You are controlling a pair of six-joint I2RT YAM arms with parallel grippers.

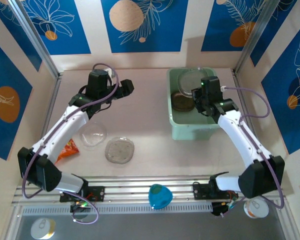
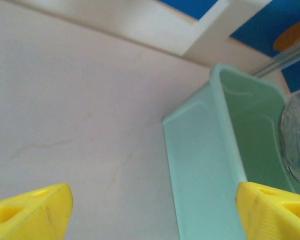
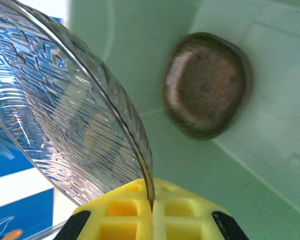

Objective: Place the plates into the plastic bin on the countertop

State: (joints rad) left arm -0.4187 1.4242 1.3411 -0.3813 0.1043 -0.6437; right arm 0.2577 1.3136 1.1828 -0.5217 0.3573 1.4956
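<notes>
Beige surface carries the bin; right claw pinches a clear plate above it, left claw gapes wide.

bin: on the bench
flat plate: in the bin
tilted plate: over the bin's far end, in right end effector
plate A, plate B: left of the bin
packet: farther left
</notes>
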